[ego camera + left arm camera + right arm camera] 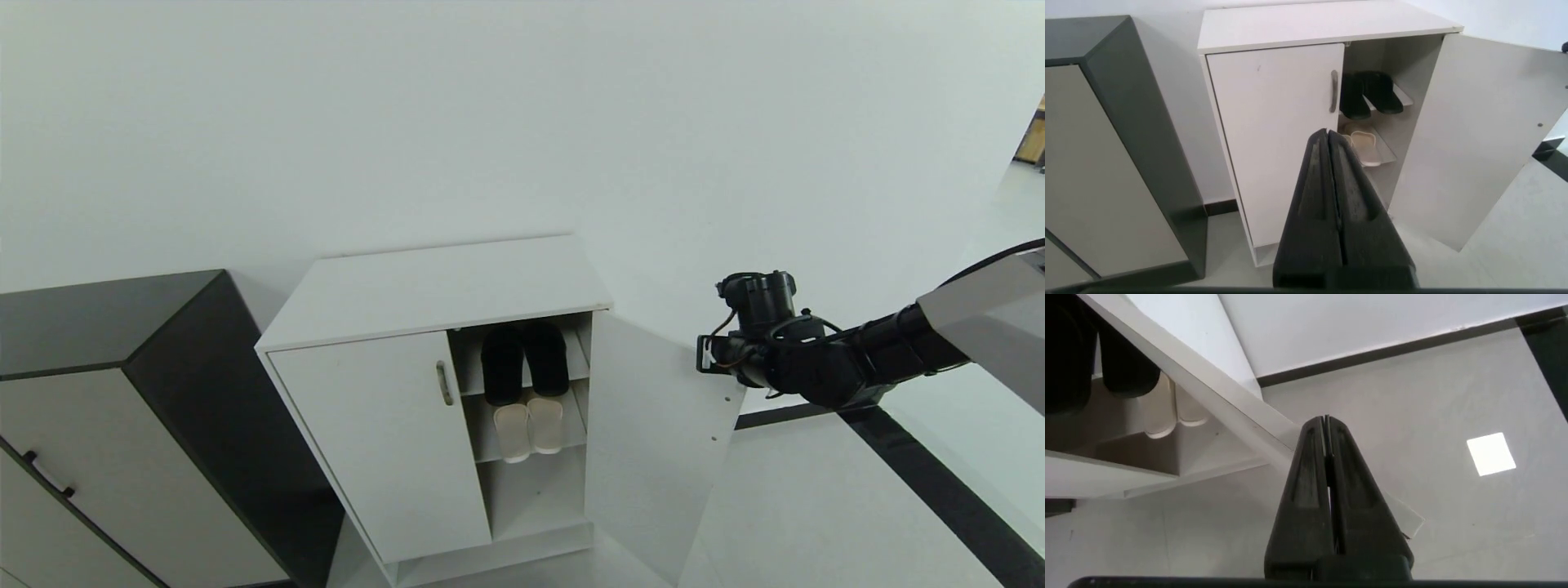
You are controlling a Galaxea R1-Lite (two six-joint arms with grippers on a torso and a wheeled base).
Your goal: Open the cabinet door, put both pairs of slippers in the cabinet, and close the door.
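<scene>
Black slippers above white slippers already shelved in cabinet; open door stands out rightward, free edge just beside right pincer, pressed together, the nearer arm

Four slippers, one white cabinet, one black cabinet.

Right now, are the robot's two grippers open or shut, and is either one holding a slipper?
Left gripper: shut, holding nothing.
Right gripper: shut, holding nothing.
</scene>
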